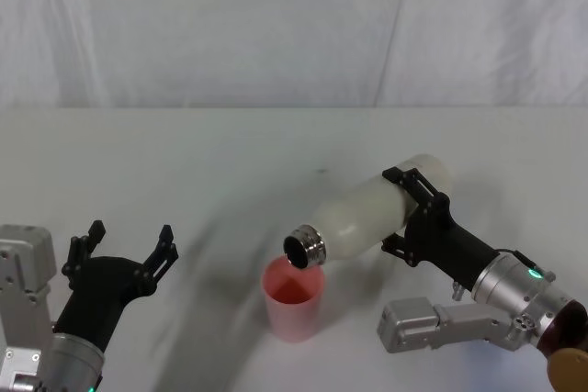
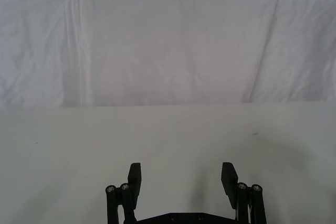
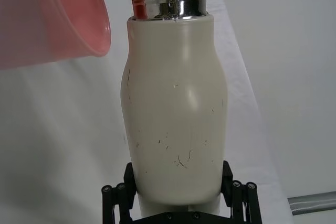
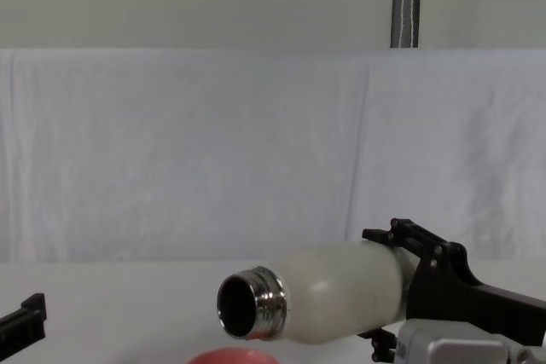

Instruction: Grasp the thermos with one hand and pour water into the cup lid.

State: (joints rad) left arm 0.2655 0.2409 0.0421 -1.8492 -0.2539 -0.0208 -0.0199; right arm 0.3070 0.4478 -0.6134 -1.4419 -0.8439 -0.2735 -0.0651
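- The table (image 1: 184,153), draped in white cloth, carries 1 cup.
- The thermos (image 1: 367,213) is tipped nearly level above the table's near middle, its steel neck (image 1: 305,248) directly over the cup lid.
- The right gripper (image 1: 411,217) clamps the thermos near its base.
- The left gripper (image 1: 129,247) hangs wide apart, holding nothing, by the near left edge.
- The cup lid (image 1: 294,300), pink, stands upright under the neck.

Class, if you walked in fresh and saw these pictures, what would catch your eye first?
The cream thermos, tipped nearly flat in the right gripper, its steel mouth over the pink cup lid at the table's near middle. Next, the left gripper, open and idle at the near left.
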